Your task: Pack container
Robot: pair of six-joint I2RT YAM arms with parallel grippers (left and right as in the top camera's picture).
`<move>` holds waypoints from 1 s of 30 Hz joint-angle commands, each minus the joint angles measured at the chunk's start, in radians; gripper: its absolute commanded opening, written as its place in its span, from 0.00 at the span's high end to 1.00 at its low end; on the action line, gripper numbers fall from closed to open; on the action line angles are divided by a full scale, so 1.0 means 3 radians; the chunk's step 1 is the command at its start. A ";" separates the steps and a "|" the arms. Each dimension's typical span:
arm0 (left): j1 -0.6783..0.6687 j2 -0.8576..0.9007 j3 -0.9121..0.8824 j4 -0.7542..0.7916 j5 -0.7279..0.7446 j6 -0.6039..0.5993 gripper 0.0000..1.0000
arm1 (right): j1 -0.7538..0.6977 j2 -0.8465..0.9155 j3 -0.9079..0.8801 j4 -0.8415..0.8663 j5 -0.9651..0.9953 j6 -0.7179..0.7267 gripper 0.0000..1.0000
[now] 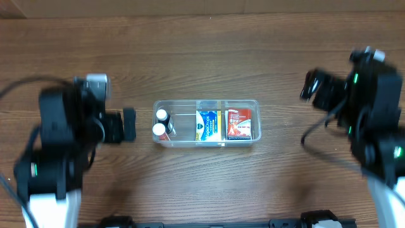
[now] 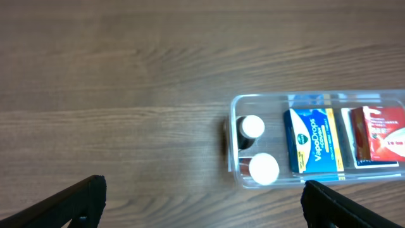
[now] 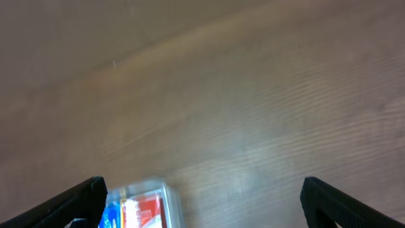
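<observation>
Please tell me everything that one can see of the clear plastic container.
The container is a shallow, see-through plastic tub, rectangular with rounded corners and a rim, lying flat on the wooden table. It holds two white-capped bottles at its left end, then a blue box and a red box. Nothing else touches it.

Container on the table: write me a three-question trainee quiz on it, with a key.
1. True or false: the blue box lies between the white-capped bottles and the red box.
2. How many bottles are in the container?
3. The left gripper is: A shut on a bottle; B open and empty; C inside the container.
Key: 1 true; 2 two; 3 B.
</observation>
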State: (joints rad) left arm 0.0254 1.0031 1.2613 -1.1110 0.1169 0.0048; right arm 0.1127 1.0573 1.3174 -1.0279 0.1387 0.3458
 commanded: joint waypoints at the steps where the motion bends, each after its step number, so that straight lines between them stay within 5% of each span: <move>1: -0.0020 -0.0596 -0.0640 0.0148 0.0023 0.0046 0.00 | 0.0148 -0.0444 -0.0861 0.0159 0.0036 0.0106 0.00; 6: -0.0022 -0.0905 -0.1027 0.0324 0.0025 0.0047 0.00 | 0.0167 -0.0828 -0.1431 0.0150 0.0034 0.0170 0.00; 30: -0.0022 -0.0675 -0.1139 0.0214 0.0023 0.0048 0.00 | 0.0167 -0.0421 -0.1469 -0.0018 0.0036 0.0169 0.00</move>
State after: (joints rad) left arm 0.0254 0.7998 0.9295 -1.0473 0.1169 0.0048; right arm 0.1589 0.9440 0.8803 -1.0332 0.1383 0.3897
